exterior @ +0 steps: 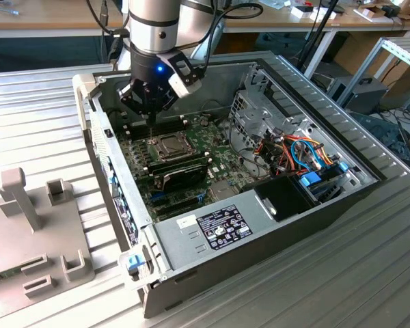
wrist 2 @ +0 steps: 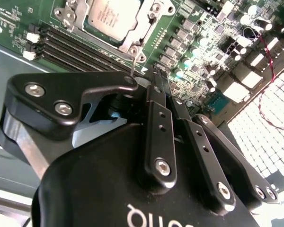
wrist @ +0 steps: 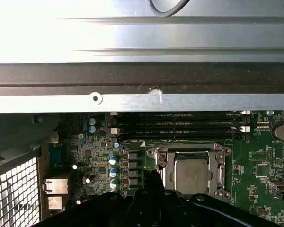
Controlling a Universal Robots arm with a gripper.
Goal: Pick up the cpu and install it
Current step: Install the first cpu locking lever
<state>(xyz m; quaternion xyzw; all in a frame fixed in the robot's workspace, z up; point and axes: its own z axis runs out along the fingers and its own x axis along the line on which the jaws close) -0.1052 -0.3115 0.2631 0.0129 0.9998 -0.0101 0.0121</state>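
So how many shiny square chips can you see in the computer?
1. The cpu sits in the socket on the green board, near the pincer. Another could be hidden behind the arm.

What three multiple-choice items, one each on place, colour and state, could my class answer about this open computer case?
1. Where is the cpu? A in the socket; B on the table; C on the drive cage.
2. The motherboard is: A red; B green; C white.
3. The gripper is: A wide open; B shut; C clamped on a memory stick.
Answers: 1 A, its grey top lies inside the socket's metal frame. 2 B, green shows between the components. 3 B, its tips meet in the second wrist view.
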